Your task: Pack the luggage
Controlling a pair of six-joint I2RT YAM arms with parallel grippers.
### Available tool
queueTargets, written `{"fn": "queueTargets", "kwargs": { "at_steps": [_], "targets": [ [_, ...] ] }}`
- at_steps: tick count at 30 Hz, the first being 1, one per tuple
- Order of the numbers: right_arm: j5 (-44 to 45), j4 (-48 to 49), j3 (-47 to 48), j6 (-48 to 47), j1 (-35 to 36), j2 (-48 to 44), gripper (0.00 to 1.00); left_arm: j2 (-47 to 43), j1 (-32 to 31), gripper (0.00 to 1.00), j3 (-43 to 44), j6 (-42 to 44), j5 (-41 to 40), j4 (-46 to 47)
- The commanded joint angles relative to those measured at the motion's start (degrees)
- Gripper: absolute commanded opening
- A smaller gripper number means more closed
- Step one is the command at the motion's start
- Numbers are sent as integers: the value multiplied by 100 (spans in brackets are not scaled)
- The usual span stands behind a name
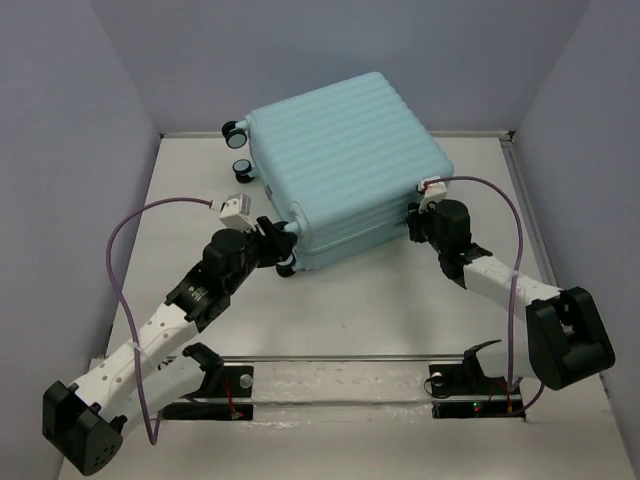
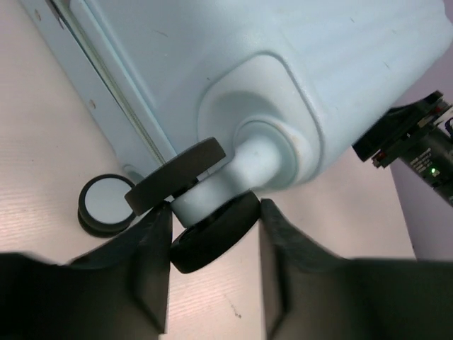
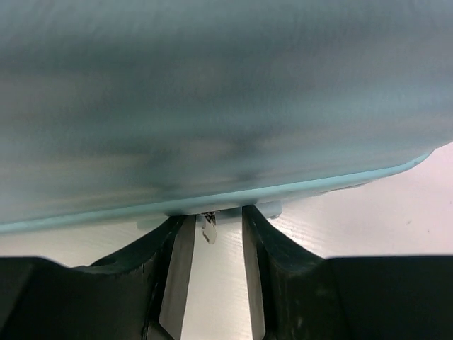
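The luggage [image 1: 345, 160] is a pale aqua ribbed hard-shell suitcase lying closed and skewed on the white table. My left gripper [image 1: 283, 250] is at its near-left corner. In the left wrist view the jaws [image 2: 216, 209] close on a black caster wheel [image 2: 212, 237] under the shell [image 2: 283, 71], and both fingers touch it. My right gripper [image 1: 413, 222] is pressed to the suitcase's right front edge. From the right wrist, its jaws [image 3: 218, 216] stand apart under the shell [image 3: 212, 92]. A small metal zipper pull [image 3: 209, 228] hangs between them, near the left finger, unpinched.
Two more casters [image 1: 235, 130] [image 1: 243, 168] stick out at the suitcase's back left; another of its wheels shows beside my left finger. Grey walls enclose the table on three sides. The arms' mounting rail [image 1: 340, 385] runs along the near edge.
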Motion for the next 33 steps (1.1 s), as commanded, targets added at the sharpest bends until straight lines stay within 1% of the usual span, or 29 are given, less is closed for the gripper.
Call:
{"fn": "queueTargets", "kwargs": {
  "at_steps": [1,2,4,5,6,7,8,12,14,15,16,17,18,21,22,23,24,25,28,33],
  "targets": [
    [-343,1682,-316,-78,-11,4,37,-299,105,6,43,-79,-255,993],
    [-378,1681,-298,-78,-63,47,36,-300,106,6,7,-96,-203,1027],
    [-449,1499,-219,-43,-64,91,30,-265,106,6,-98,-149,-123,1098],
    [-693,1488,-175,114,-64,83,21,-238,106,6,-133,-202,-53,1202],
    [-808,1488,-166,194,-64,91,17,-177,106,6,-169,-219,-18,1238],
    [-888,1497,-166,282,-64,92,10,-150,114,6,-169,-237,0,1256],
    [-967,1514,-175,326,-64,100,7,-107,106,6,-169,-237,9,1282],
    [-1230,1445,-157,713,-64,101,7,25,114,6,-160,-185,114,1370],
    [-1581,1409,-218,1081,-64,22,7,113,106,6,-151,-176,167,1449],
    [-1800,1479,-280,1344,84,-14,7,140,114,6,-151,-193,245,1606],
    [-1794,1497,-359,1477,251,-57,7,227,106,6,-117,-202,290,1695],
    [-1707,1514,-385,1669,801,-58,7,350,106,6,-29,-228,377,1791],
    [-1584,1514,-386,1671,1198,-23,7,351,106,6,-28,-228,422,1836],
    [-1030,1479,-88,1864,2534,477,7,579,106,6,165,-281,580,1985],
    [-1012,1636,44,2030,3234,644,7,640,106,6,269,-290,580,1994],
    [-933,1707,80,2101,3502,898,7,658,106,6,314,-290,580,1994],
    [-863,1821,80,2189,3705,978,7,658,106,6,349,-290,580,1986],
    [-897,2040,19,2399,3864,1031,7,632,114,6,419,-273,763,1960],
    [-1133,2515,-69,2743,3865,1093,7,597,106,6,490,-272,870,1933],
    [-968,3104,361,2770,4190,1752,7,509,106,6,508,-456,1177,1881]
  ]
}}
